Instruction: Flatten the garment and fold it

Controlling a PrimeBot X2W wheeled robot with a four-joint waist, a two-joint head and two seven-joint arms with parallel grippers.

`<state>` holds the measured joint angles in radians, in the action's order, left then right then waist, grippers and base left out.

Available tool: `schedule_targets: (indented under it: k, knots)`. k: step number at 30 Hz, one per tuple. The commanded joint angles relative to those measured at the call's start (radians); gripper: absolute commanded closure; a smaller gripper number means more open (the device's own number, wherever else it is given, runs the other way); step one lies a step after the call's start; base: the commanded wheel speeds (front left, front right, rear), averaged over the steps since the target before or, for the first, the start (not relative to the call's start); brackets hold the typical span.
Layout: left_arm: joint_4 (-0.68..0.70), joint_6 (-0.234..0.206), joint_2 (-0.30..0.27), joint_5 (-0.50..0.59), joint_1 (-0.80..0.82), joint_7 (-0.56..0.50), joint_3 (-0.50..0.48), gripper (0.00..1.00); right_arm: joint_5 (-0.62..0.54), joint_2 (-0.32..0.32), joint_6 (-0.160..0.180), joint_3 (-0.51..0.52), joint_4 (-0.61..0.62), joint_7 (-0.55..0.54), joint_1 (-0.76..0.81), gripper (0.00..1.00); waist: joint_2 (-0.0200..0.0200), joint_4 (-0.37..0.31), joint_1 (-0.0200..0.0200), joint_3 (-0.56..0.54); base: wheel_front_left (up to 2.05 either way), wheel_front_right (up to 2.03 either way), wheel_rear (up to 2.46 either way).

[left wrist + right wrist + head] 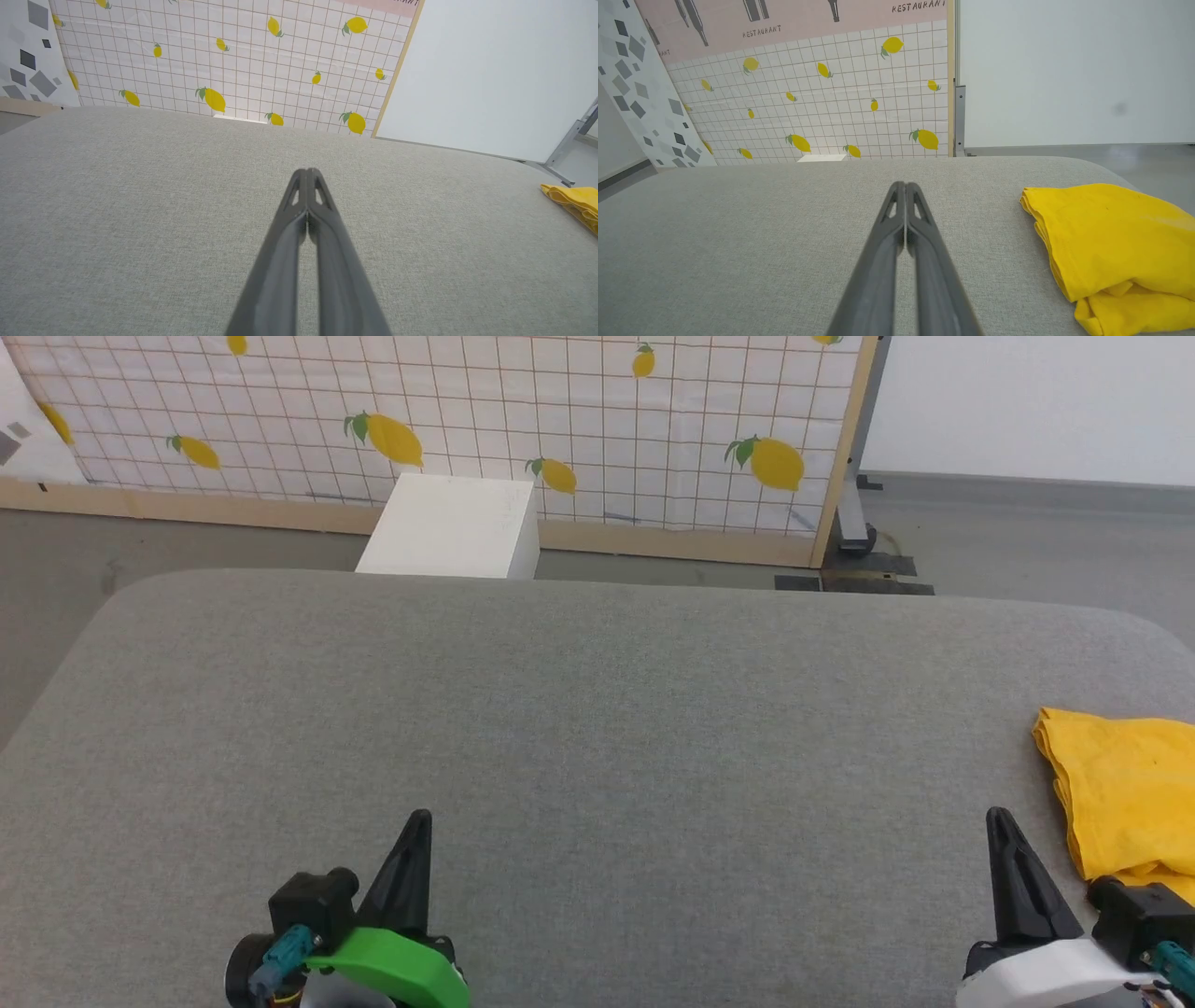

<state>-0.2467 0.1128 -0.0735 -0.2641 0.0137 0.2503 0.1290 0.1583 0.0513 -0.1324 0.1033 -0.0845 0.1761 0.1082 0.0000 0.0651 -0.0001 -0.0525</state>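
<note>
**Rest posture at the near edge of the grey padded bench (579, 709).** The left pincer (420, 821) and the right pincer (999, 819) point away from the robot and are well apart from each other. Each has its 2 dark fingers pressed together along their length with nothing between them, and both wrist views confirm this closed, empty state. The garment (1111, 233), a yellow T-shirt, lies in a loose bundle at the right end of the bench. It sits just beside the right pincer, on its outer side, without touching it, and part of it runs past the right edge of the head view. Its layers are doubled over, with stacked hems along the left margin and a crumpled fold nearest the robot; no print shows on the exposed side. The wide bare cloth in front of both arms is probably the area on which the shirt would be spread. Judgement: flattening has not begun, and the right arm is the better placed to reach the bundle. Behind the bench stand a white box (453, 527) and a lemon-printed panel (560, 411).
</note>
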Motion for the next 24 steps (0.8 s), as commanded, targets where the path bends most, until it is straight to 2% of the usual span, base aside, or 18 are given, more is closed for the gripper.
schedule_targets:
  k: [1, 24]
  knots:
    - [0.009, -0.005, 0.001, 0.012, -0.001, -0.005, -0.004, 1.0, -0.006, 0.0, 0.0, -0.003, 0.003, -0.004, -0.005, 1.0, 0.0, -0.001, 0.0001, 0.001, 0.0, 0.0, 0.0]
    - [0.053, -0.025, 0.005, 0.059, -0.003, -0.051, -0.028, 1.0, -0.034, 0.0, 0.0, -0.022, 0.019, -0.036, -0.024, 1.0, 0.0, -0.013, 0.0001, 0.01, 0.0, 0.0, 0.0]
